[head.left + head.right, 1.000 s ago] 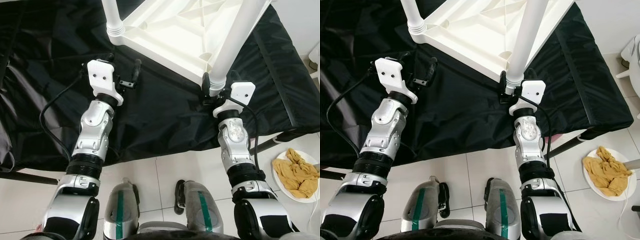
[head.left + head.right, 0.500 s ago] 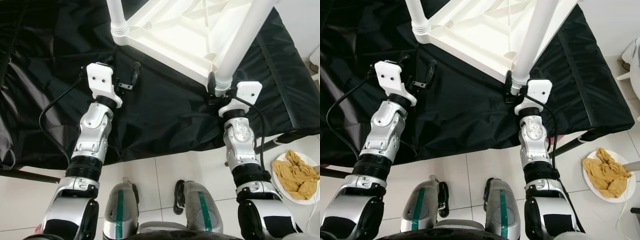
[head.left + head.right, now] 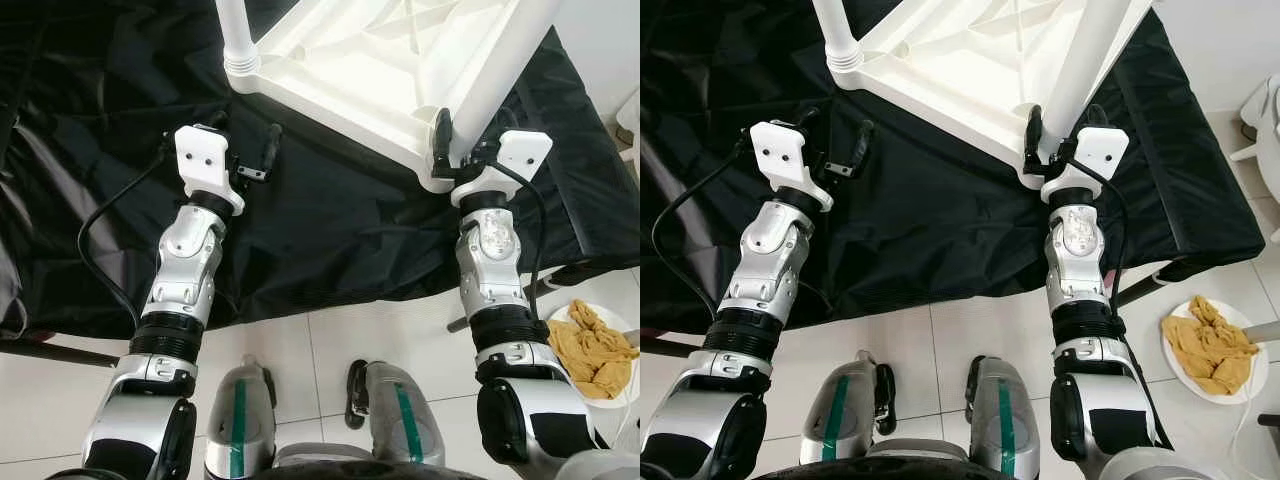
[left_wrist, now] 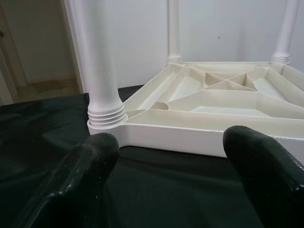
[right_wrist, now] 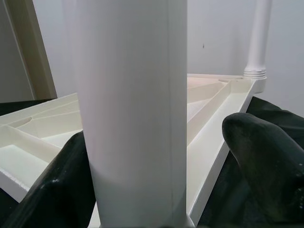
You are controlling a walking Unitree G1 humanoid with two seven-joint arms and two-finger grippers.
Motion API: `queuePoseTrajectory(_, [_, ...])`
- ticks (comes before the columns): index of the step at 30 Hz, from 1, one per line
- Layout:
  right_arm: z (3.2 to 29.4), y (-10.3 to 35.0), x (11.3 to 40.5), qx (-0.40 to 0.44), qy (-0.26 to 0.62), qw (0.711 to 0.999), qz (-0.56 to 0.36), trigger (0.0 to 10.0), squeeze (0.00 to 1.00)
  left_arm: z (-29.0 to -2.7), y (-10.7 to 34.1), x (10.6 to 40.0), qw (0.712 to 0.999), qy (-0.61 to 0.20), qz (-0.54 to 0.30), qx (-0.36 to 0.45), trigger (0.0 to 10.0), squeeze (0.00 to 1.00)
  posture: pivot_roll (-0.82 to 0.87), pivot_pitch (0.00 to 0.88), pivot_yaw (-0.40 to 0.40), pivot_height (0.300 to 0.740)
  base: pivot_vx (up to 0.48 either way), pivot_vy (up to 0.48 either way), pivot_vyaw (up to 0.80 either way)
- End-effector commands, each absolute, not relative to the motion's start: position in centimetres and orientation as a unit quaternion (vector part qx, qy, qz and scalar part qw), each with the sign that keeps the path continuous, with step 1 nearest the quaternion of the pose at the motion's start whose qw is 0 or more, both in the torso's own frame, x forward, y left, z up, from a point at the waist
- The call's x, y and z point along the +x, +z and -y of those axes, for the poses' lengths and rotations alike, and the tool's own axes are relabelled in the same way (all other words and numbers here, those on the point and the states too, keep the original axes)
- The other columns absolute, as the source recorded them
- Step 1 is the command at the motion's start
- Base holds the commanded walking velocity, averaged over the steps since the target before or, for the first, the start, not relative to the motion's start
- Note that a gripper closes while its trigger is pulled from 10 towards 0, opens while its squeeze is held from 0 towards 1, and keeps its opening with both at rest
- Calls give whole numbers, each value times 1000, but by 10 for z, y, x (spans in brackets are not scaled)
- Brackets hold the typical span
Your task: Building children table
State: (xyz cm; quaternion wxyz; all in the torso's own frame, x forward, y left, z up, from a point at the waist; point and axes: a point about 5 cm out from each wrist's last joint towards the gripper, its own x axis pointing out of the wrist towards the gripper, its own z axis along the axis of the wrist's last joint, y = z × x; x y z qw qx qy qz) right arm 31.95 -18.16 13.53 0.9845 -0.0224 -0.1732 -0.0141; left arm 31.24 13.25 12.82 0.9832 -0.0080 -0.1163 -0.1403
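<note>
Two silver arms reach ahead of us over a surface [image 3: 330, 240] draped in black cloth; on it, toward twelve o'clock, the white children's table [image 3: 370, 70] lies upside down with its ribbed underside up and its legs standing upward; the floor of pale tiles [image 3: 50, 410] runs below the cloth edge, and on it at about four o'clock sits a white plate [image 3: 560, 345] holding a crumpled yellow cloth [image 3: 598, 345].

Our right tool [image 3: 1060, 130] is at the table's near right corner, at roughly one o'clock; its black fingers [image 5: 266, 156] stand apart on either side of the near right leg [image 5: 133, 114], and we cannot tell whether they press on it; that leg rises from the corner socket.

Our left tool [image 3: 245, 150] hovers at about eleven o'clock, just short of the table's near edge, beside the near left leg [image 4: 102, 71]; its fingers [image 4: 90, 161] are spread apart with nothing between them.
</note>
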Motion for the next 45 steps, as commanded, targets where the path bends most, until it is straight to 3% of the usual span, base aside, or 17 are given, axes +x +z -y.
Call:
queuePoseTrajectory(1, [183,141,322,-9,-16,984,178,10000,0,-132,127,311,982,-147,117,-2,10000,0,-9,0,11,740,0,0,0])
queuePoseTrajectory(18, [162,140,322,82,-12,986,146,10000,0,-132,127,309,980,-157,118,6,10000,0,-10,0,20,740,0,0,0])
queuePoseTrajectory(36, [158,153,322,91,-6,985,146,10000,0,-132,129,310,979,-166,119,8,10000,0,-6,0,13,740,0,0,0])
queuePoseTrajectory(45, [162,143,307,64,-5,988,138,10000,0,-132,132,314,970,-205,122,39,10000,0,-8,0,15,740,0,0,0])
